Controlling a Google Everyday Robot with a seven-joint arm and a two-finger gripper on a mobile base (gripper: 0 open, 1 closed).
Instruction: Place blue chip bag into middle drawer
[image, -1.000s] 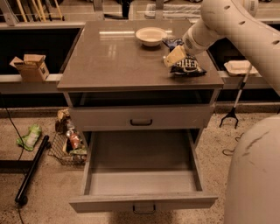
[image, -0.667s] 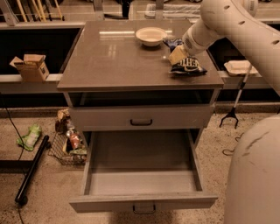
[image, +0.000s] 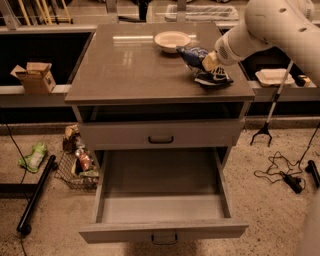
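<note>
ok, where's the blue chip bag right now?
Camera view: the blue chip bag is at the right middle of the cabinet top, just right of the white bowl, with the end effector at it.

Change since the earlier views: the gripper (image: 210, 61), over the right middle of the cabinet top (image: 135, 70), is shifting slightly rightward on the blue chip bag (image: 215, 78); the bag's left end is lifting, and dark-blue foil is now showing between the gripper and the white bowl (image: 171, 40)
</note>
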